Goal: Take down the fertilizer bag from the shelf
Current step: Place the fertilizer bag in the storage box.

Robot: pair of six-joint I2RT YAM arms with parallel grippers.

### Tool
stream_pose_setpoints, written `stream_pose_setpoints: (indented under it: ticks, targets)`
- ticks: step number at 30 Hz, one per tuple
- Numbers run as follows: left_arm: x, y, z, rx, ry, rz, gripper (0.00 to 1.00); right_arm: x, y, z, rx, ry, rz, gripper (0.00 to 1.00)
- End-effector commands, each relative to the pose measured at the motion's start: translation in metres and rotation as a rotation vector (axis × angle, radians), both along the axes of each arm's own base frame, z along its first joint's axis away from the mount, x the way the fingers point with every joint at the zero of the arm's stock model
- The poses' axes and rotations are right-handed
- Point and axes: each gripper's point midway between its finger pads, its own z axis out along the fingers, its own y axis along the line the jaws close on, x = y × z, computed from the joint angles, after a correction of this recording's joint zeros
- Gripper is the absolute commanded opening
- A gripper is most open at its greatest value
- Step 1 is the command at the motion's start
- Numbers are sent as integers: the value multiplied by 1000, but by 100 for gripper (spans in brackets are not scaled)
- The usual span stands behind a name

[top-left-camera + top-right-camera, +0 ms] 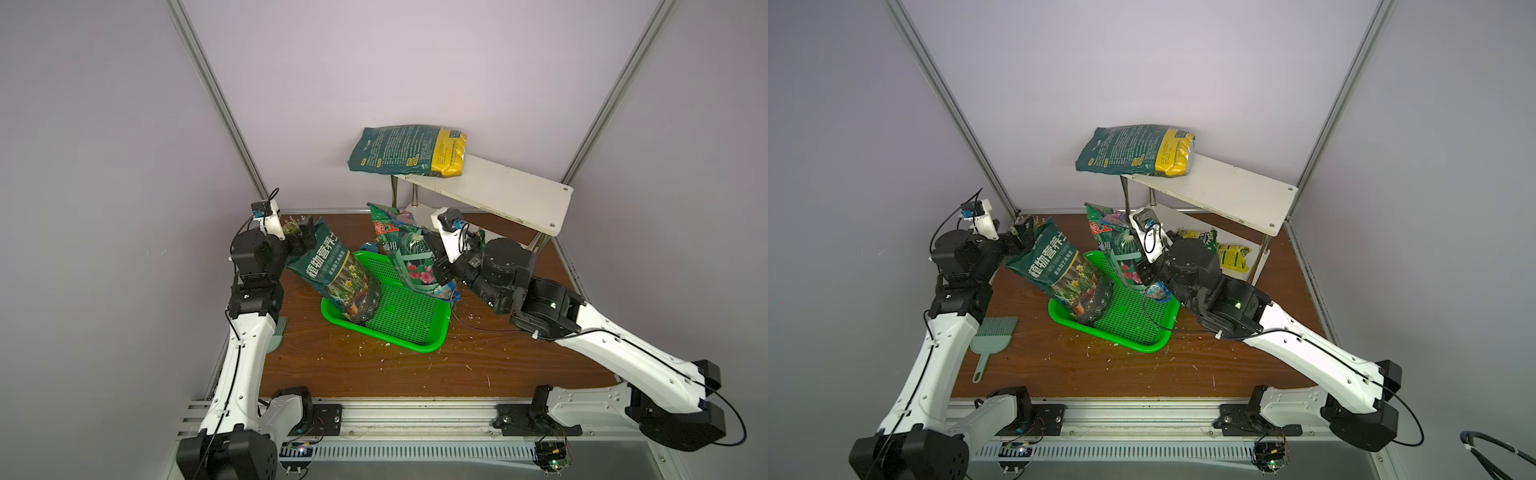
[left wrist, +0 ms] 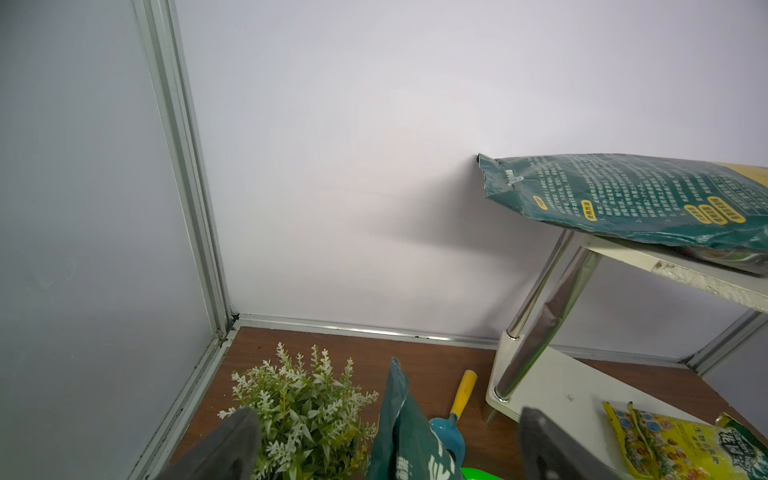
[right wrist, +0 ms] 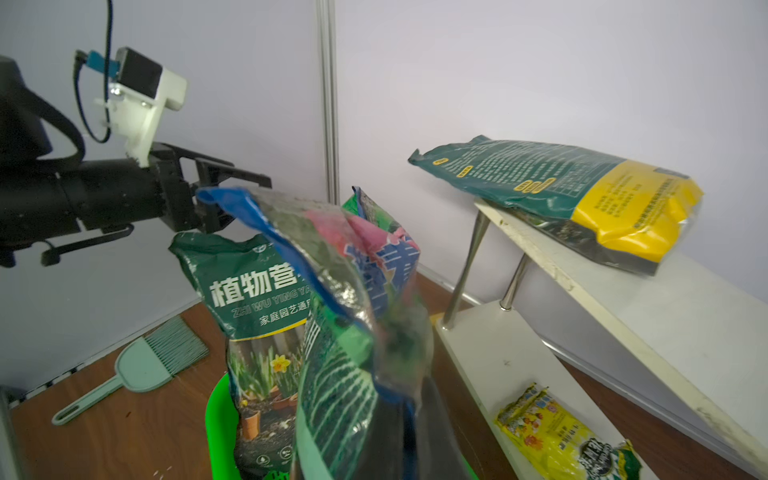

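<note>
a bag from the shelf is already in the right gripper, by the look of it: both grippers are high over the table (image 1: 374,374) near mid frame, busy at the basket rather than the shelf. the shelf (image 1: 511,195) stands at centre right. the fertilizer bag (image 1: 407,151), dark green with a yellow end, lies flat on its upper board at upper centre, its green end hanging out past the board's left end over nothing. below it at mid frame sits the green basket (image 1: 432,348), with a soil bag (image 1: 336,278) leaning in its left side and a flowered bag (image 1: 409,253) held up in the air over its far right side. the right gripper (image 1: 440,266) is closed tight and seems to pinch the flowered bag's edge, though the bag mostly hides its fingers in the wrist view. the left gripper (image 1: 305,235), left of centre, is spread as wide as it goes and holds nothing; the top of the soil bag stands between its fingers (image 2: 232,449) without being clamped. i judge the step in hand to be carrying the flowered bag to the basket. the next move calls for lowering the flowered bag into the basket and opening the right gripper, while the left arm stays put.
</note>
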Motion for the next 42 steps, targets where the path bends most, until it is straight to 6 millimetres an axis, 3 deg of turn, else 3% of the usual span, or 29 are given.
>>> stream_pose_setpoints:
  ticks: [1,10,17,24,34,38,42]
  targets:
    - [-4,3,21,5,-58,4,100,-3,-11,84,333,-155,-21,0]
    - [-6,2,23,2,-64,1,100,19,25,26,319,-119,-37,0]
    - [-5,2,23,4,-63,1,100,29,34,-6,353,-128,-66,0]
    - [-6,2,23,1,-64,0,100,49,63,-35,323,-104,-78,0]
    - [-6,3,24,1,-65,-1,100,77,58,-43,361,-157,-218,0]
    - [-6,3,24,-2,-67,-3,100,82,61,-63,393,-143,-234,0]
    - [-5,4,22,-6,-62,-2,100,85,77,-96,395,-110,-215,0]
